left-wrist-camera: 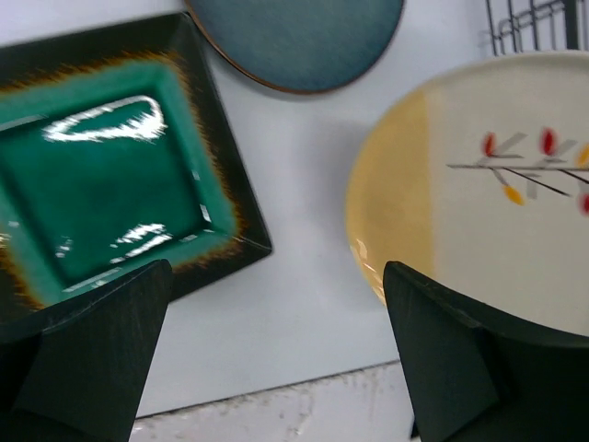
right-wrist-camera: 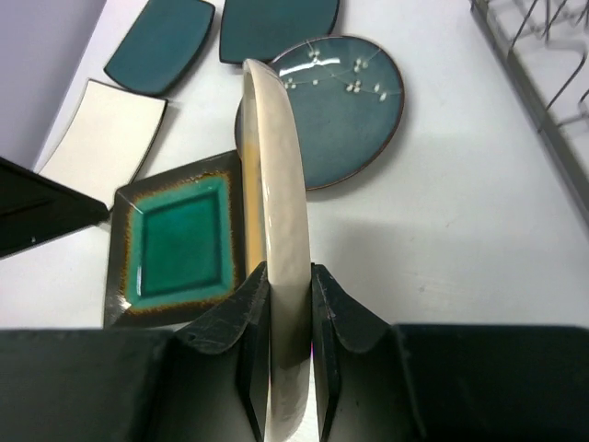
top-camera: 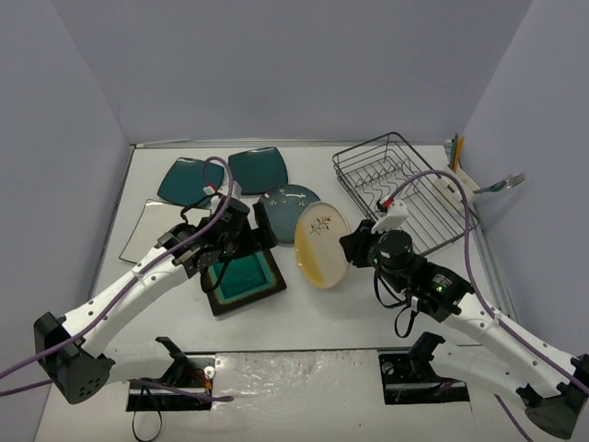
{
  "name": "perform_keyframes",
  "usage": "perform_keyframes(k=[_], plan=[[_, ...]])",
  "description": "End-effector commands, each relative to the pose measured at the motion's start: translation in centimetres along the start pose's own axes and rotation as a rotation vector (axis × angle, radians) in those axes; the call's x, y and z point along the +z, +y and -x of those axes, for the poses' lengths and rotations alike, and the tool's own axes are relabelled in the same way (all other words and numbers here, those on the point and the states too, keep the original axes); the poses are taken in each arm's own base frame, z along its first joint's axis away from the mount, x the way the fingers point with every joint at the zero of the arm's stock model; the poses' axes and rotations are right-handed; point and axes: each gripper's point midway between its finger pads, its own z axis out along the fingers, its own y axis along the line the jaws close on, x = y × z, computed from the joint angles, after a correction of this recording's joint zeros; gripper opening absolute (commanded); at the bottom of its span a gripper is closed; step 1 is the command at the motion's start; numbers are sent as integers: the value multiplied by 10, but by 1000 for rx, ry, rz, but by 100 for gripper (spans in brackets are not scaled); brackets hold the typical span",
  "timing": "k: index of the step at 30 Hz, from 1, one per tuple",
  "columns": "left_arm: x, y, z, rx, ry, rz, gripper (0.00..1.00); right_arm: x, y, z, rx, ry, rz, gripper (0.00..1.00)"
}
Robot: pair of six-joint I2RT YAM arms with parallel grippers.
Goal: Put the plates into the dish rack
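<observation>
My right gripper (top-camera: pixel 354 247) is shut on the rim of the cream-and-yellow round plate (top-camera: pixel 321 245) and holds it on edge above the table; in the right wrist view its rim (right-wrist-camera: pixel 281 239) runs up between my fingers. My left gripper (top-camera: pixel 224 247) is open and empty over the brown-rimmed teal square plate (top-camera: pixel 243 277), seen in the left wrist view (left-wrist-camera: pixel 101 184). The blue-grey round plate (top-camera: pixel 288 200), two dark teal square plates (top-camera: pixel 190 180) (top-camera: pixel 259 168) and the white square plate (top-camera: pixel 147 226) lie flat. The wire dish rack (top-camera: pixel 400 189) stands at the back right, empty.
A white utensil holder (top-camera: pixel 457 158) with a fork and other cutlery hangs on the rack's right side. Grey walls close in the table on the left, back and right. The table's front edge strip shows in the left wrist view (left-wrist-camera: pixel 276 405).
</observation>
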Motion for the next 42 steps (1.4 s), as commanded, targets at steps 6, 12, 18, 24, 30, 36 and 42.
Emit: perform_keyframes(k=[6, 12, 18, 24, 30, 36, 42], plan=[[-41, 72, 66, 141, -208, 174, 97, -3, 55, 170, -359, -330, 83, 0], [-48, 102, 73, 185, -227, 237, 97, 22, 22, 245, -505, -397, 17, 0], [-45, 125, 70, 204, -227, 285, 97, 36, -19, 305, -628, -444, -40, 0], [-42, 144, 67, 245, -233, 331, 97, 54, -92, 342, -706, -430, -153, 0], [-39, 166, 64, 282, -254, 385, 97, 74, -144, 354, -766, -390, -187, 0], [-38, 169, 70, 278, -306, 384, 97, 86, -173, 361, -844, -365, -245, 0], [-35, 177, 73, 264, -303, 408, 97, 99, -192, 361, -889, -340, -296, 0]])
